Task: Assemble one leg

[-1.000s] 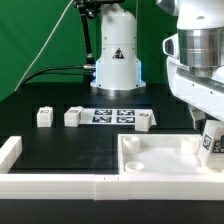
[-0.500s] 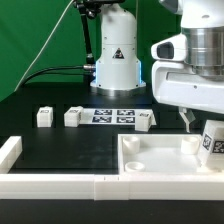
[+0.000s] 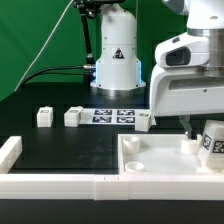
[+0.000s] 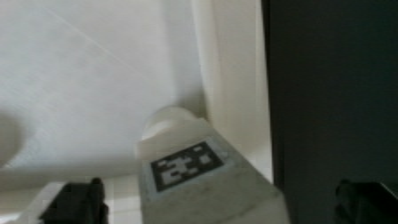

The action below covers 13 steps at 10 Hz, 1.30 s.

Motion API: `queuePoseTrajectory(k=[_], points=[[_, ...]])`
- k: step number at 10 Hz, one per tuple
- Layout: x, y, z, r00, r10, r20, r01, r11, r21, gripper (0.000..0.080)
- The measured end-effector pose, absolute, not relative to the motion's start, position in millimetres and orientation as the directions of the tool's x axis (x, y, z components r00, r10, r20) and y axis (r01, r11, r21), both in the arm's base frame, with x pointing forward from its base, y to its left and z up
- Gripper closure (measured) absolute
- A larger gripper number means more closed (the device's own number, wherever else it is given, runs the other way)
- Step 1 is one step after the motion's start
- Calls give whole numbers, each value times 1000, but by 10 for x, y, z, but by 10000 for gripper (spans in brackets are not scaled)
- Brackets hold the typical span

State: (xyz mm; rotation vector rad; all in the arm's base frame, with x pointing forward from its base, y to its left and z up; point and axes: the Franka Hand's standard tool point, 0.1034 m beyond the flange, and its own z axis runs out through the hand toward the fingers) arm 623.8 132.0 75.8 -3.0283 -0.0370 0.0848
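One leg (image 3: 212,141), a small white block with a black-and-white tag, stands tilted in the near right corner of the large white tray (image 3: 158,168). In the wrist view this leg (image 4: 192,158) lies between my two dark fingertips (image 4: 75,200), with a gap on each side. My gripper (image 3: 198,128) hangs just above it, open and empty; in the wrist view the gripper (image 4: 219,205) straddles the leg without touching it. Three more legs (image 3: 44,116), (image 3: 72,117), (image 3: 146,121) stand on the black table.
The marker board (image 3: 112,115) lies between the loose legs. A long white rail (image 3: 60,186) runs along the front, and a short one (image 3: 9,151) sits at the exterior view's left. The robot base (image 3: 116,60) stands at the back.
My gripper has turned almost in place over the tray's right corner. The leg in the tray has stayed in place.
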Motion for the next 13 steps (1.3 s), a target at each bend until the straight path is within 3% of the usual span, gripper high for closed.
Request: queuePoseTrajectory(k=[1,2,3,4,5,10,13], points=[[6241,1309,758,993,109,-45,104,-988,-115,150],[6240,1313,758,995,90,-47,84,-990,-114,273],[6240,1313,758,995,90,-47,85,-990,-114,273],[6241,1301,757,995,91,-47,85,-990,-112,420],[6252,1237,753,995,90,-46,85,-991,-101,500],[6255,1211,752,998,39,-52,34,-994,-105,503],[6256,1178,754,938,-332,-95,-340,-936,-93,504]])
